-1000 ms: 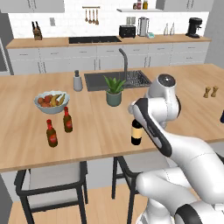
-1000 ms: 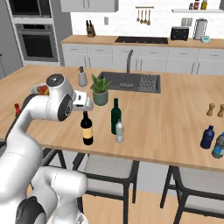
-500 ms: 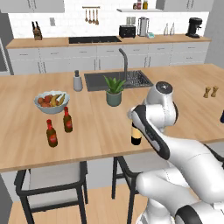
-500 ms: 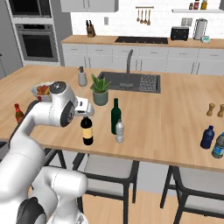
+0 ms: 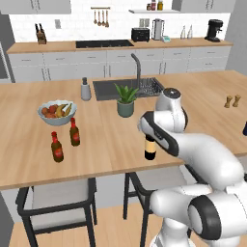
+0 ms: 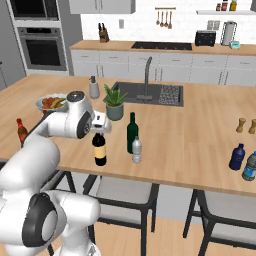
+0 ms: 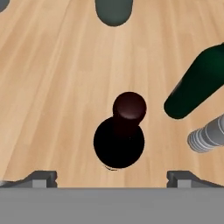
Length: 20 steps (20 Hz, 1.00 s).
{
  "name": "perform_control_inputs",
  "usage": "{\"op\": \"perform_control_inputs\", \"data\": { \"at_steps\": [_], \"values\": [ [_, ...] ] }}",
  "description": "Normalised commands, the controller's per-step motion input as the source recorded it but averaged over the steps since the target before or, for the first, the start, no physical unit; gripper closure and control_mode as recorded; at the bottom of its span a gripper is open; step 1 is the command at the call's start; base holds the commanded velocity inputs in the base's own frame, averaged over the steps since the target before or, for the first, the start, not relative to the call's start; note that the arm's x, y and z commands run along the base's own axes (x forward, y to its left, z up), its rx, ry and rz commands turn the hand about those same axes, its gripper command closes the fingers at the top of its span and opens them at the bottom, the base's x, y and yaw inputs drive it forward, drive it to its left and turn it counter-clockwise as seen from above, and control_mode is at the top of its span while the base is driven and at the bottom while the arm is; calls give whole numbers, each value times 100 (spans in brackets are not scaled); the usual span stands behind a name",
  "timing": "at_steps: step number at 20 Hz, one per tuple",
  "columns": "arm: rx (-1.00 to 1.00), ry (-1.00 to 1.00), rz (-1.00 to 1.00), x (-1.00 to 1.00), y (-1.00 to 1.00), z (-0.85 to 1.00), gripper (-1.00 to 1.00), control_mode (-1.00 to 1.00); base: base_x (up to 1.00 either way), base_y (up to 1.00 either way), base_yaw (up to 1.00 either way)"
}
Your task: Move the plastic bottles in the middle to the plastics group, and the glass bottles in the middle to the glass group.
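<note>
**Nothing sorted yet; pincer poised over the wine bottle**

Spread wide and empty, with the gripper hanging directly above the near-black wine bottle, red cap just ahead of the fingertips in the hand view. No contact visible. Just beyond and to one side of the pincer, the dark green bottle, upright, and close beside it the small clear plastic bottle. All three apparently unmoved in the middle of the counter, so by the look of it the whole sorting job left to do.

Well off to the pincer's left, the two small brown bottles of the glass group; well off to its right, blue bottles near the counter edge, likely the plastics group.

Farther out: a fruit bowl holding fruit, a potted plant, then the sink.
</note>
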Motion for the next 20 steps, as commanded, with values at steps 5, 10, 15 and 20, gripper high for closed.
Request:
{"op": "perform_control_inputs", "data": {
  "at_steps": [5,10,15,20],
  "values": [
    [0,2,0,4,-1,-23,-100,-100,0,0,0],
    [0,0,0,9,-5,-36,-100,-100,0,0,0],
    [0,0,0,17,-5,-31,-100,-100,0,0,0],
    [0,0,0,22,0,-16,-100,-100,0,0,0]
  ]
}}
